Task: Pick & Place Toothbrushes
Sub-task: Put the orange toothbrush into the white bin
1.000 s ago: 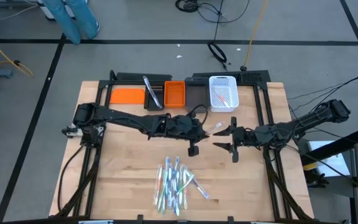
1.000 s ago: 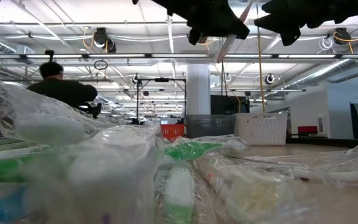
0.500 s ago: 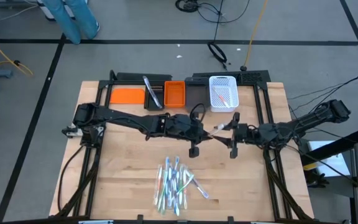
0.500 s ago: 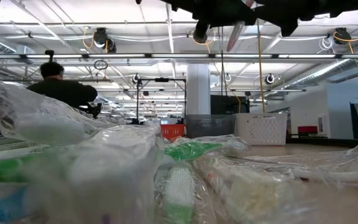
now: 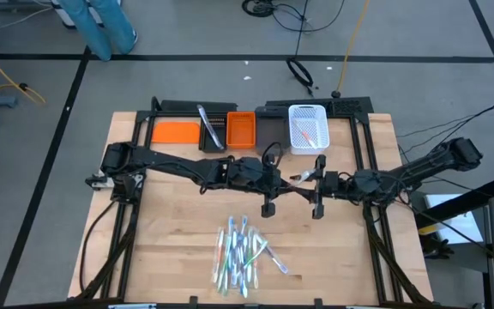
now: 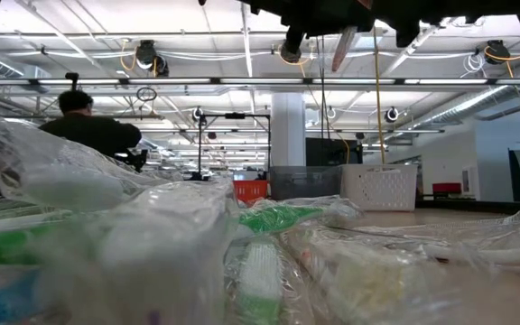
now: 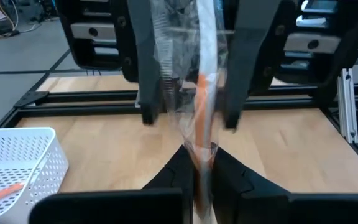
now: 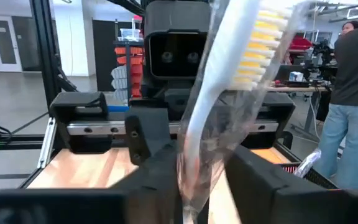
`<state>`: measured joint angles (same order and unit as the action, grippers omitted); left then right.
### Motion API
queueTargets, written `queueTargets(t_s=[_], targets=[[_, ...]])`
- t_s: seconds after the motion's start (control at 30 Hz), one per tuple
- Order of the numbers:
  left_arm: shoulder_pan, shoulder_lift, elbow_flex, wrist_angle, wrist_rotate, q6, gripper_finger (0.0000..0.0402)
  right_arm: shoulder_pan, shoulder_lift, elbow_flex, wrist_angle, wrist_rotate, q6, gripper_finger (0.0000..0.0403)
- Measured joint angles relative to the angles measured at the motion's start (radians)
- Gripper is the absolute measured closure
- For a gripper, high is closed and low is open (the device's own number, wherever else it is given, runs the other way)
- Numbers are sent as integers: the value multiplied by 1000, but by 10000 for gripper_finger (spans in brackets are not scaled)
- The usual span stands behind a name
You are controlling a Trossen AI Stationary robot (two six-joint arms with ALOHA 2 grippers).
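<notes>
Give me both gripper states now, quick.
Left gripper: shut on the wrapped toothbrush.
Right gripper: fingers either side of the same toothbrush; grip cannot be told.

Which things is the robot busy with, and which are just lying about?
Busy with:
wrapped toothbrush between left gripper and right gripper
toothbrush pile
white basket

Lying about:
orange bin
orange lid
cables on the floor
</notes>
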<state>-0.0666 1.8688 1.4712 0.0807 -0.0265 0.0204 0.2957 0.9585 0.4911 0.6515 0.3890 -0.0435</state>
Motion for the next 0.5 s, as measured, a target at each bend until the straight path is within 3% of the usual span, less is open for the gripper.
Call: queueTargets(t_s=[0.17,0.33,0.5], targets=[[1,0,0,-7,-1,4,383,-7,45,0,38,-1,-43,385],[1,1,0,-9,-3,4,389,-7,49,0,43,-1,-46,386],[1,1,0,-31,-3,-5,341,-8,50,0,36,2,-57,386]])
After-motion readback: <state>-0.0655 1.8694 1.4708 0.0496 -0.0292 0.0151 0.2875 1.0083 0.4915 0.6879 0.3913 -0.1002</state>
